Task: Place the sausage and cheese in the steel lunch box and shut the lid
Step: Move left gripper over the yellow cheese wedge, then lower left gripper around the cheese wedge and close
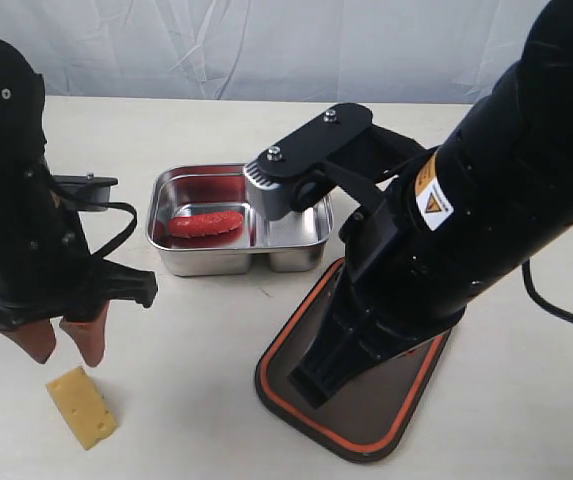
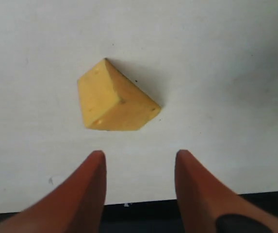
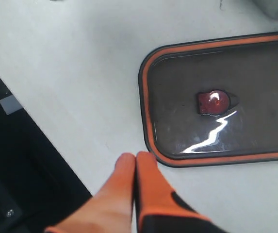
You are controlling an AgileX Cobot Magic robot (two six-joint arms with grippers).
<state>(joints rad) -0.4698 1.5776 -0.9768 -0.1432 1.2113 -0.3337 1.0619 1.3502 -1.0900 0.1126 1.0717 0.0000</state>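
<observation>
Outside the steel lunch box [image 1: 153, 230], which holds the sausage [image 1: 206, 222], the left gripper [image 2: 139, 156] hovers near the cheese [image 2: 117, 103], jaws apart; next, likely centring, descending, pinching.

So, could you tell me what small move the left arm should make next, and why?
Probably ease the left gripper down and forward to straddle the cheese, ready to close. Its jaws stand open and empty, the cheese lies on the table just beyond them, and the sausage already sits in the steel lunch box.
</observation>
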